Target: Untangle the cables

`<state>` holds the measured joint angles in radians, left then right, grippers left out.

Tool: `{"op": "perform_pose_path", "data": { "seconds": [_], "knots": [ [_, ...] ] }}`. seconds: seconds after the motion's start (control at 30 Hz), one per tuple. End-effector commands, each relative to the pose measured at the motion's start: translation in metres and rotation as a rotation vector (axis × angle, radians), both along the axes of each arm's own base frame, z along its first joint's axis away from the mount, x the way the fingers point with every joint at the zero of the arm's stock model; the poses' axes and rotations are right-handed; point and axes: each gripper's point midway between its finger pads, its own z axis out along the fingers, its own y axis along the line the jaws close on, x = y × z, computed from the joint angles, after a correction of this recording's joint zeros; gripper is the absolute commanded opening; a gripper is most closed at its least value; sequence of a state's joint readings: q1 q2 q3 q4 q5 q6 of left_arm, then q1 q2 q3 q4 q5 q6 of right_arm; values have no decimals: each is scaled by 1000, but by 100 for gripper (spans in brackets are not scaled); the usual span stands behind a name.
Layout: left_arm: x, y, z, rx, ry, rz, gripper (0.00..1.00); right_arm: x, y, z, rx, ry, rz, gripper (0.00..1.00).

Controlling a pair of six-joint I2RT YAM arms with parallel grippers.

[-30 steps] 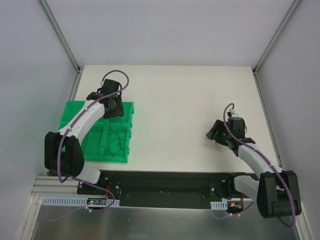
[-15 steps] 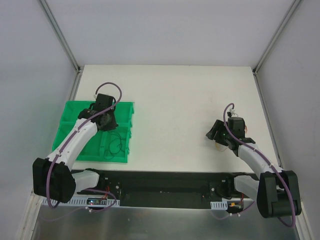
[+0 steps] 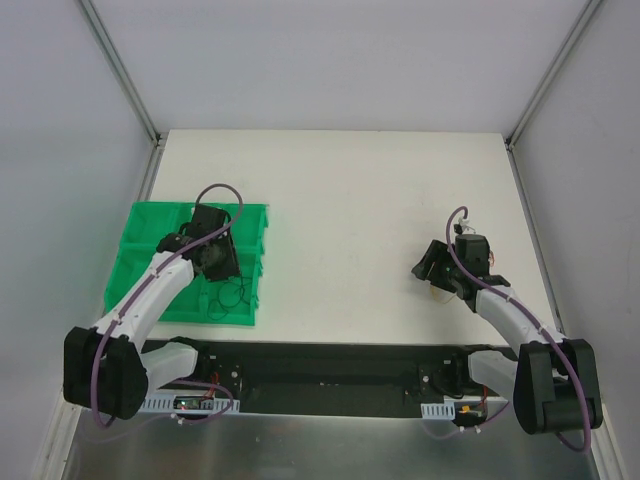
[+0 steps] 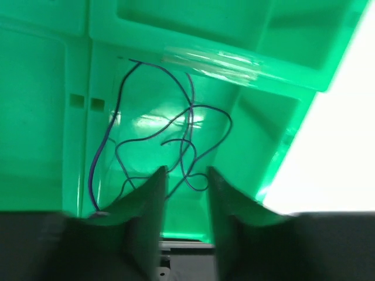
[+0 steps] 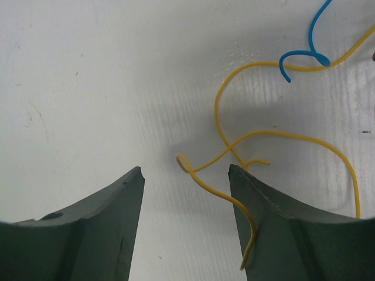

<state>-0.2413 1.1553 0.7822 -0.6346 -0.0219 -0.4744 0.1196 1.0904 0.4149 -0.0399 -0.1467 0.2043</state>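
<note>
A loose tangle of thin dark and purplish cables (image 4: 188, 108) lies in the near right compartment of a green bin (image 4: 47, 117). It shows as dark loops (image 3: 232, 290) in the top view. My left gripper (image 4: 186, 170) hangs just above these loops, open by a narrow gap and holding nothing; it also shows in the top view (image 3: 222, 262). A yellow cable (image 5: 281, 136) and a short blue cable (image 5: 302, 57) lie on the white table. My right gripper (image 5: 186, 168) is open over the yellow cable's curled end; it also shows in the top view (image 3: 428, 270).
The green bin (image 3: 140, 225) has several compartments and sits at the table's left edge. Its dividers and walls stand close around my left fingers. Grey walls and metal posts ring the table. A black rail runs along the near edge.
My left arm has swung toward the near side, carrying its gripper from the bin's far rim down over the near right compartment. The right arm has not moved.
</note>
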Motion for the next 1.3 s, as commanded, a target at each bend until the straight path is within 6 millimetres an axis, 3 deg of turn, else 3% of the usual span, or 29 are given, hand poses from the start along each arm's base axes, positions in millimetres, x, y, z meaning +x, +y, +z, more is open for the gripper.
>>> {"op": "perform_pose_path", "data": {
  "seconds": [0.0,0.07,0.17,0.33,0.53,0.63,0.7,0.9,1.03,1.2,1.27],
  "knots": [
    [9,-10,42,-62,-145,-59,44,11,2,14,4,-55,17,63],
    [10,-6,57,-51,-197,-53,64,11,2,13,4,-55,16,63],
    [11,13,73,29,-240,13,82,11,2,14,5,-56,17,63],
    [12,33,83,106,-252,98,84,11,3,14,7,-55,19,63],
    [10,34,62,112,-174,137,77,12,3,14,7,-58,20,63],
    [10,28,51,92,-130,125,66,12,3,14,6,-56,20,63],
    [7,20,42,55,-99,111,55,11,3,14,5,-55,19,63],
    [0,-16,9,-122,-16,43,1,12,3,13,6,-53,18,63],
    [-4,-35,-12,-206,41,26,0,12,3,13,6,-52,20,63],
    [-10,-28,-19,-165,36,51,0,12,2,13,4,-52,16,63],
    [-8,-23,-9,-145,-6,53,15,11,2,12,4,-50,16,63]
  ]
}}
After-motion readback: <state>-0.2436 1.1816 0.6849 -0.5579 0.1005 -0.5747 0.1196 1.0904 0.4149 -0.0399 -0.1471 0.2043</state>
